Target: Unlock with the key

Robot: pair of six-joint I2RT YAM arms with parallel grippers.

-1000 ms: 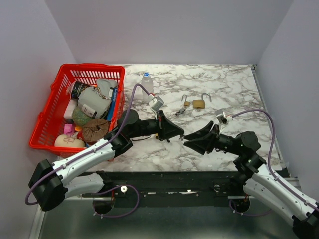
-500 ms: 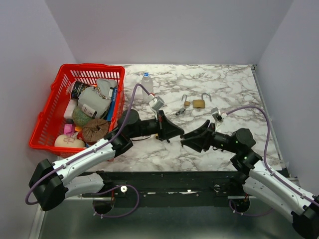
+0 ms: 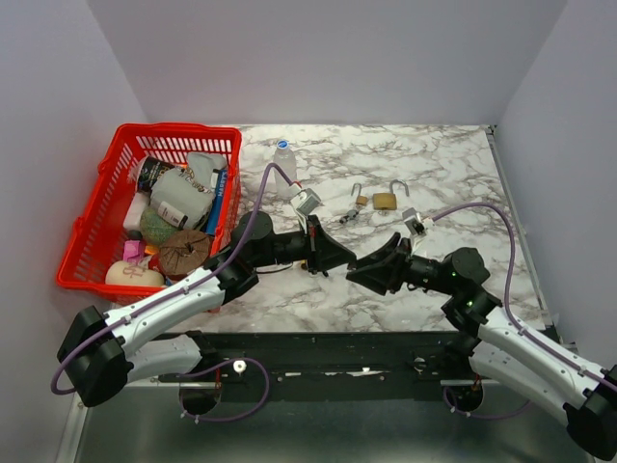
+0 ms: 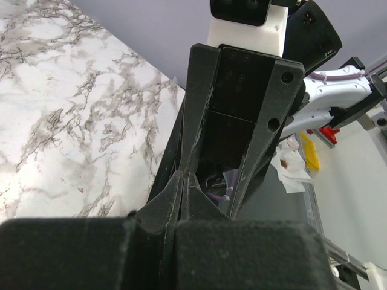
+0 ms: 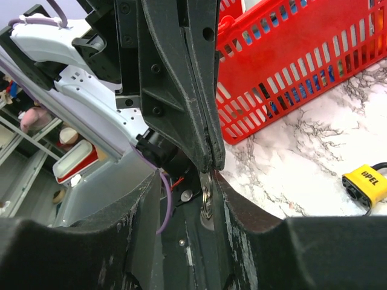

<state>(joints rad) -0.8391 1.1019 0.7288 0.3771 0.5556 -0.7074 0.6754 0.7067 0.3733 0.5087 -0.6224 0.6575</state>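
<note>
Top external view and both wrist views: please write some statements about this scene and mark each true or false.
The red plastic basket stands on the left side of the marble table. True.
The left gripper is wide open. False: its fingers are pressed together.
The brass padlock lies inside the basket. False: it lies on the table.
The clear blue-capped bottle stands outside the basket. True.
The right gripper has its jaws apart around the left gripper's tip. True.

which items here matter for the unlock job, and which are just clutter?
Job: key pinched in left pincer; right pincer, open around it; brass padlock, small padlock, yellow padlock (target lock unclear); loose keys.
Clutter: red basket with its contents; bottle.
</note>
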